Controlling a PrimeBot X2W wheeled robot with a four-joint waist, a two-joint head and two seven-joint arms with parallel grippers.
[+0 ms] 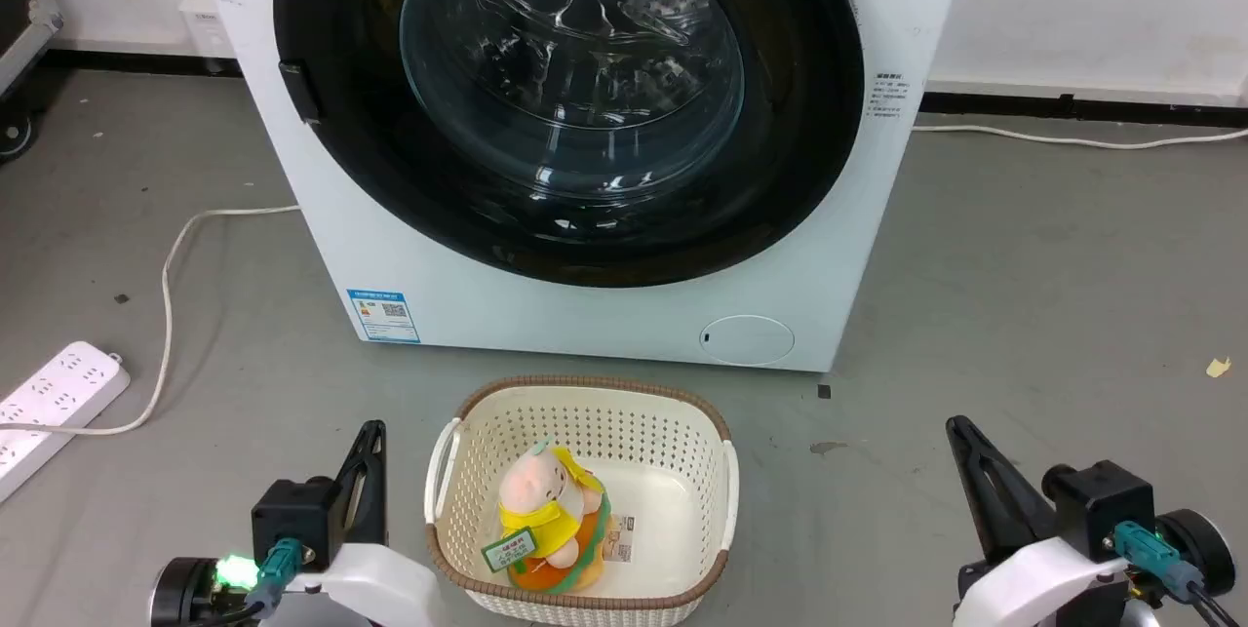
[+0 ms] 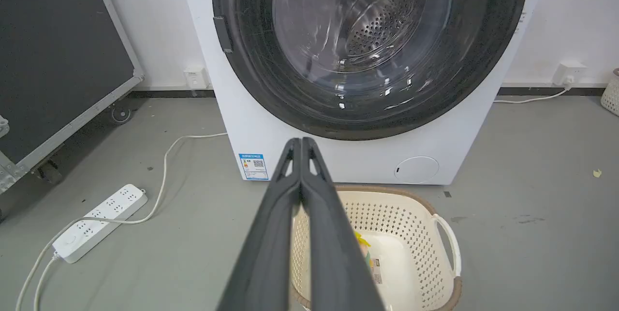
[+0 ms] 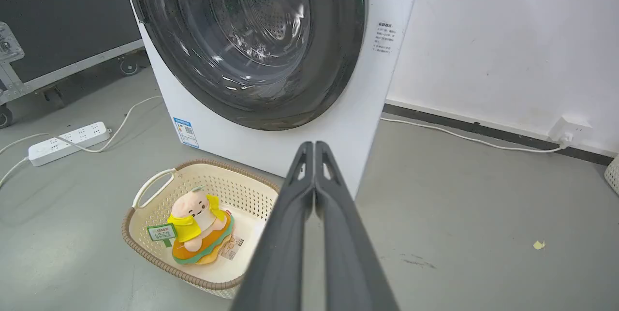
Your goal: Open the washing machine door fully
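The white washing machine (image 1: 604, 315) stands straight ahead on the grey floor. Its round glossy black door (image 1: 799, 149) with the clear glass bowl lies flat against the front, closed, with a small dark latch tab (image 1: 300, 93) on its left rim. The door (image 2: 251, 74) also faces the left wrist view, and the door (image 3: 338, 59) appears at an angle in the right wrist view. My left gripper (image 1: 370, 432) rests low at the lower left, shut and holding nothing. My right gripper (image 1: 960, 427) rests low at the lower right, shut and holding nothing. Both are well short of the machine.
A cream basket (image 1: 448, 471) with a plush toy (image 1: 546, 520) sits between the grippers, in front of the machine. A white power strip (image 1: 49, 403) and its cable (image 1: 171, 266) lie on the floor to the left. A dark wheeled case (image 2: 53, 59) stands further left.
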